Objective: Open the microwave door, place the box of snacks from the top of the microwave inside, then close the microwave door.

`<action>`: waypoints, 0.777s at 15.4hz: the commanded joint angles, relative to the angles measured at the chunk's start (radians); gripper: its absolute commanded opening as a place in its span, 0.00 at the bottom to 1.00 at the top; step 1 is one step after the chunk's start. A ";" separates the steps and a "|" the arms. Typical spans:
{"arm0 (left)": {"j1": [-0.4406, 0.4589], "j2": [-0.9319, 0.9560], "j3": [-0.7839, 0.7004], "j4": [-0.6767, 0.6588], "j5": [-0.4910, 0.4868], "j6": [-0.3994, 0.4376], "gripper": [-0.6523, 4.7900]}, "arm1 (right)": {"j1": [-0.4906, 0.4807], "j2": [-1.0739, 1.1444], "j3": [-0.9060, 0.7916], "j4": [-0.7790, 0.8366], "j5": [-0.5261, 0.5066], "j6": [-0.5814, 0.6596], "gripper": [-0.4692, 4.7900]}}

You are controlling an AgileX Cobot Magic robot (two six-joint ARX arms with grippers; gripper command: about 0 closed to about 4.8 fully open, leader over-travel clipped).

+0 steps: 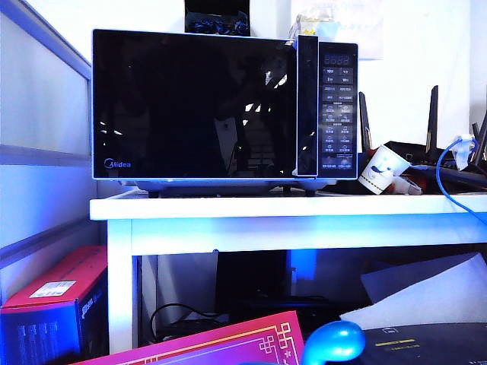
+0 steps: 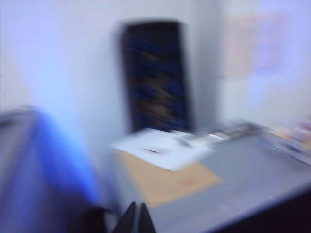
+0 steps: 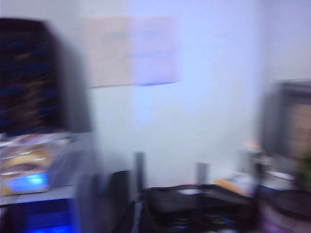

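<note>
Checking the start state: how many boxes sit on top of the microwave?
2. The black box stands mid-top on the microwave; the box of snacks lies above the button panel. Others may hide behind. The left gripper and right gripper, both shut, hang clear of both.

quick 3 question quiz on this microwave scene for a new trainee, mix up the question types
1. True or false: the microwave door is shut.
2. What stands on the white table just right of the microwave? A) paper cup B) kettle C) laptop
3. Fill in: the left gripper, seen above the microwave's top in its blurred wrist view, has its fingers pressed ____.

Key
1. True: the black glass sits flush with the button panel.
2. A: a tilted paper cup.
3. Together. The right gripper looks closed as well; neither gripper shows in the exterior view, and the box of snacks is still on top.
</note>
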 commanded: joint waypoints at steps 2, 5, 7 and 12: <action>0.002 0.146 0.247 -0.208 0.324 -0.002 0.11 | 0.027 0.143 0.125 -0.040 -0.139 -0.004 0.08; 0.001 0.177 0.254 -0.218 0.539 -0.060 0.11 | 0.089 0.209 0.157 -0.048 -0.140 -0.060 0.08; 0.002 0.180 0.254 -0.270 0.527 -0.063 0.11 | 0.143 0.229 0.157 -0.071 -0.142 -0.059 0.08; -0.035 0.180 0.253 -0.340 0.255 -0.028 0.11 | 0.191 0.282 0.156 -0.093 -0.259 0.048 0.08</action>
